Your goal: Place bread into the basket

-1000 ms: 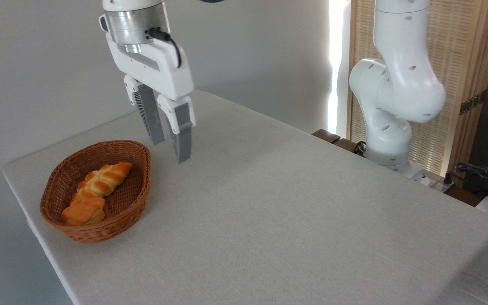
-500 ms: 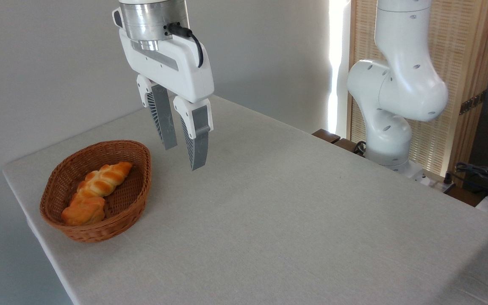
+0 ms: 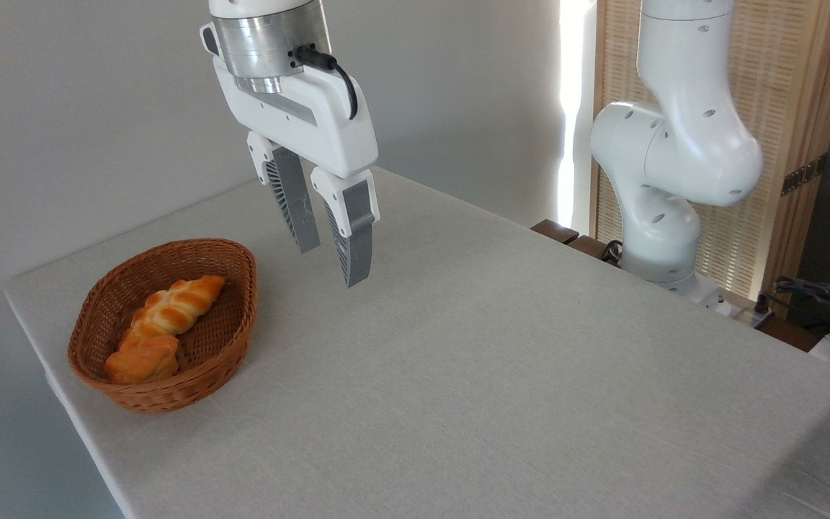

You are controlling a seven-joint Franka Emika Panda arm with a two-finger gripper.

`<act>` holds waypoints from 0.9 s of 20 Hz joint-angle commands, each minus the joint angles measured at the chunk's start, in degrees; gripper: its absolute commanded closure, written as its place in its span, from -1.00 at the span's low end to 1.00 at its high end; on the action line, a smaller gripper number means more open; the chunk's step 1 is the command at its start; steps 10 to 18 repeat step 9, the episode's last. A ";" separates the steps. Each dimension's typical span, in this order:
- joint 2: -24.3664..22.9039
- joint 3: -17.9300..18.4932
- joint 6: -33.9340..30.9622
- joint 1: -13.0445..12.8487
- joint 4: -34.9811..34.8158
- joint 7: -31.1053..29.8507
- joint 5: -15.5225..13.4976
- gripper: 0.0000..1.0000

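Two breads lie inside the basket (image 3: 238, 339), the braided one's long axis running from near-left to far-right, the far tapered end pointing up-right. I see my gripper (image 3: 332, 267) hanging above the table (image 3: 494, 375), right of the basket, jaws parted and empty.

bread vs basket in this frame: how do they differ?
The bread is golden-orange with paler seams; the basket is darker reddish-brown. One bread is a long braided loaf with tapered ends; the basket is an oval woven bowl with a thick rim. The bread lies inside, the basket holds it and sits on the table. Both are warm-toned.
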 commanded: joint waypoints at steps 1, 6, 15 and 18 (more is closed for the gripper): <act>-0.51 -0.36 0.34 0.57 -0.30 0.67 -0.61 -1.00; -0.51 -0.36 1.04 0.57 -0.38 0.32 0.18 -1.00; -0.24 -0.62 2.36 0.30 -0.38 -1.87 0.35 -1.00; -0.24 -0.62 2.36 0.30 -0.38 -1.87 0.35 -1.00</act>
